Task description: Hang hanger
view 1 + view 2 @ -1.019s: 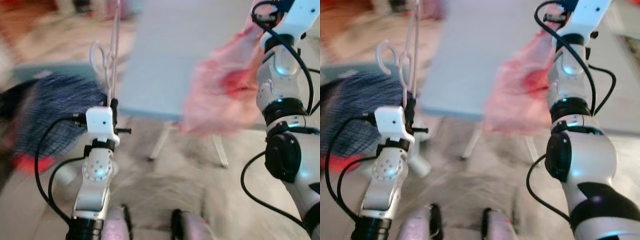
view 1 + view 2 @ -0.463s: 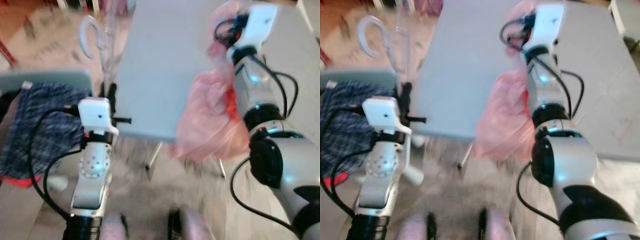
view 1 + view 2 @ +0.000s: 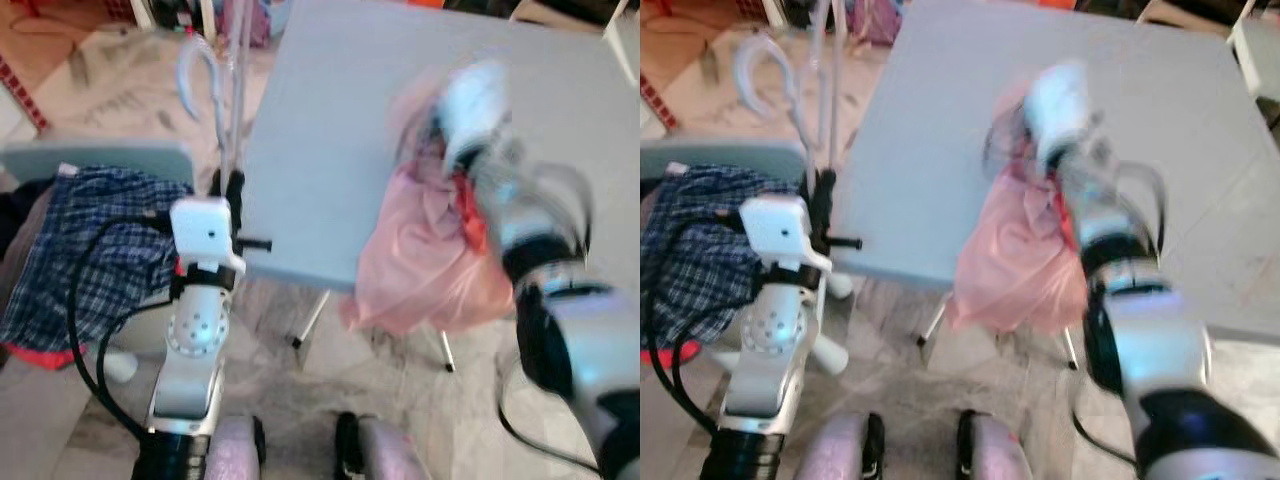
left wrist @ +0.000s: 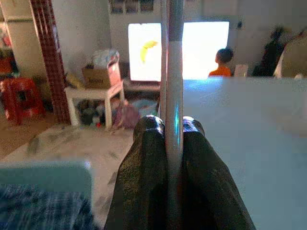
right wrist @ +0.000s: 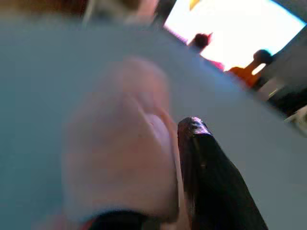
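Tightly, left pincer clamps hanger (right pincer holds garment).

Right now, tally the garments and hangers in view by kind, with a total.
Pink garment, held over the table by the right gripper: 1
Blue plaid garment on the chair: 1
Hanger, held by the left gripper: 1
Other garments on the chair, red and dark: at least 2
Total: at least 5

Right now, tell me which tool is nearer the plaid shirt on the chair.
Left. The left tool, shut on the hanger, is right beside the plaid shirt. The right tool is across the table, in the pink garment.
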Tool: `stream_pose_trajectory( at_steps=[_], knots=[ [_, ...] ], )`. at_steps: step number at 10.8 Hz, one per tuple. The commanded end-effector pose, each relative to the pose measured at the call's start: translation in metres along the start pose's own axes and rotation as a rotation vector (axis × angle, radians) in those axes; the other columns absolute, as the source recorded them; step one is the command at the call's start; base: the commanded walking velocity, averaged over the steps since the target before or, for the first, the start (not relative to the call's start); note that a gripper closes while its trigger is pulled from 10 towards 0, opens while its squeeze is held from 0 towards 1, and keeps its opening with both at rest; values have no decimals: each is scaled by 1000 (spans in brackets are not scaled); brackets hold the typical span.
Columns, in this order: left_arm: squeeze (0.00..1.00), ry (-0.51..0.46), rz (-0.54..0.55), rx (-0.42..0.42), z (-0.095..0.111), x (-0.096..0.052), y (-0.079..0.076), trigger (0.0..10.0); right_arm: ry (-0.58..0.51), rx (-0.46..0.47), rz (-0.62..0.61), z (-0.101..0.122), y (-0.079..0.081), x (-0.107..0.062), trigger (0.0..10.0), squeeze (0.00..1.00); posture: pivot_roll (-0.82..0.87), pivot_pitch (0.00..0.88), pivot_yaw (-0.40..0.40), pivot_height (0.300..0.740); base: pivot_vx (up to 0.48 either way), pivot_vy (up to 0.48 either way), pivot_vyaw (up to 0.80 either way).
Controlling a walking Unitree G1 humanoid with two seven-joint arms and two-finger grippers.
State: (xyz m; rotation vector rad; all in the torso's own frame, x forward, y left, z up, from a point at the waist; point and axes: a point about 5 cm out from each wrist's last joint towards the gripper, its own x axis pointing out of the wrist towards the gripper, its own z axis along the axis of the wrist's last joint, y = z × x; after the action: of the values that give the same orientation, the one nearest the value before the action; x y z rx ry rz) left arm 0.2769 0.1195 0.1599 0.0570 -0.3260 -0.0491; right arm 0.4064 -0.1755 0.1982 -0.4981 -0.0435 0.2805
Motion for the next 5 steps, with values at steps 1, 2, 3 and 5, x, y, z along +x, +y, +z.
stream_pose_trajectory(
  at_steps=[1,2,3,5],
  knots=[
    [0,88,0,2,-16,-6,-1,10000,55,-55,87,-8,1,-3,10000,1000,51,206,-71,740,0,0,0],
    [0,90,-3,2,-16,-6,-1,10000,52,-113,135,-9,2,-5,10000,1000,51,206,-71,740,0,0,0],
    [0,92,-5,2,-16,-6,-2,10000,29,-150,132,-4,-5,-7,10000,1000,50,207,-69,740,0,0,0],
    [0,98,-4,0,-16,-7,0,10000,56,-281,271,-7,-20,-18,10000,1000,51,213,-64,740,0,0,0]
  ],
)
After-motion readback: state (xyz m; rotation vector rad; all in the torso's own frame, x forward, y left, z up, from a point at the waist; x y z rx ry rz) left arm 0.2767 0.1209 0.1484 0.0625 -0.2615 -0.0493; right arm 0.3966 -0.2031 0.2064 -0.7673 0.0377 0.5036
